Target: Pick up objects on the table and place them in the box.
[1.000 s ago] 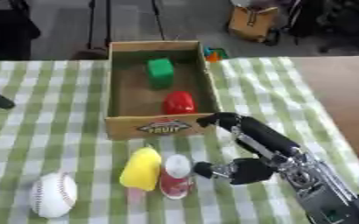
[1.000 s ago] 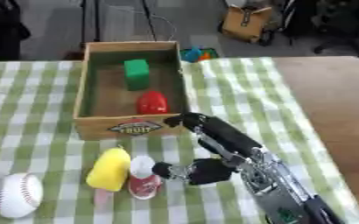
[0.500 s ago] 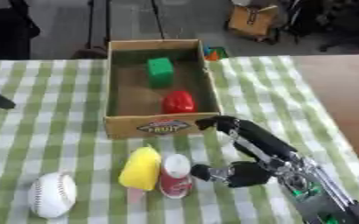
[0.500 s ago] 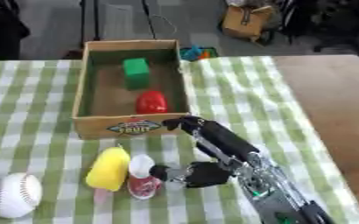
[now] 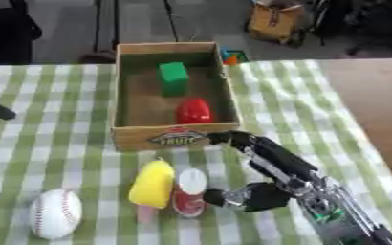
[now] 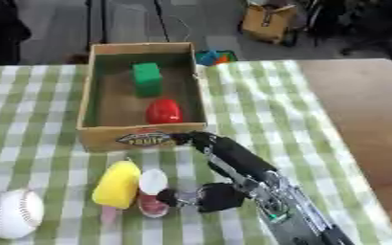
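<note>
Red small bottle w/ white cap (image 5: pixel 189 192) stands on checked surface (image 5: pixel 57 153) just beside yellow lemon-shaped obj (image 5: pixel 152 183), in front of box (image 5: pixel 176 137). Right hand (image 5: pixel 254 194) spread beside it, thumb near base, not yet closed. Prob light, rigid, slick plastic; grip mid-body.

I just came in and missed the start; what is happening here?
The robot's right hand is spread open beside a small red jar on the table, not yet gripping it. A yellow object and a baseball wait beside it. The box already holds a green block and a red object.
</note>
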You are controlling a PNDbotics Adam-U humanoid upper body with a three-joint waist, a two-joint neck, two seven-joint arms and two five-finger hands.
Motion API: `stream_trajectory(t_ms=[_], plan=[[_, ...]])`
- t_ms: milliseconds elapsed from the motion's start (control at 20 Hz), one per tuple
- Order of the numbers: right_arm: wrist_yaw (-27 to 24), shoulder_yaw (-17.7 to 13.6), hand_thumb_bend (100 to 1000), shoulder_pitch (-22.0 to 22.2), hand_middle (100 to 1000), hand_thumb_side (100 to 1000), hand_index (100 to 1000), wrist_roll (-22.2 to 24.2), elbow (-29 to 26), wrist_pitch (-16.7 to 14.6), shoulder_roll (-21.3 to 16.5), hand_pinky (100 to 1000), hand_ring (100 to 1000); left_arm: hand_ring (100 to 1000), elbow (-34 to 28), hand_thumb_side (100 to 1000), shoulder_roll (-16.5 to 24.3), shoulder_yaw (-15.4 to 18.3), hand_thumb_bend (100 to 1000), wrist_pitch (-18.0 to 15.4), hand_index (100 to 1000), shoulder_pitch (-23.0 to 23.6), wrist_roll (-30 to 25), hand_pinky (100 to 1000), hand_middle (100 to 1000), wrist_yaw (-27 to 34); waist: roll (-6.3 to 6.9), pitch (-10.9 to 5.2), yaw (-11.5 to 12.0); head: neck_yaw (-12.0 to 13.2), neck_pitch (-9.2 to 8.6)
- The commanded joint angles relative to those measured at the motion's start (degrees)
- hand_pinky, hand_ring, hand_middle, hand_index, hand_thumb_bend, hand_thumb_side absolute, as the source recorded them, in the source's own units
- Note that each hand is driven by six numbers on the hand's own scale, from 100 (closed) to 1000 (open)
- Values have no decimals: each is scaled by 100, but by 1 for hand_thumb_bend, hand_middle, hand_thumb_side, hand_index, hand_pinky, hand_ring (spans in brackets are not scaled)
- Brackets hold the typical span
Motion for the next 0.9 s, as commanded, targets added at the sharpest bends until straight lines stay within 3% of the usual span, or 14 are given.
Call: stream_trajectory(t_ms=[50,900], plan=[[49,-30,709,-63,830,836,979,-24,49,-78,60,829,901,508,-96,878,4,33,153,5,611,-34,-11,504,587,-14,17,-96,-1,-20,-70],[309,-3,699,-122,776,788,931,-524,828,-102,498,796,868,511,-96,881,-29,20,151,12,612,-31,-55,506,590,-2,38,-60,42,-90,-120]])
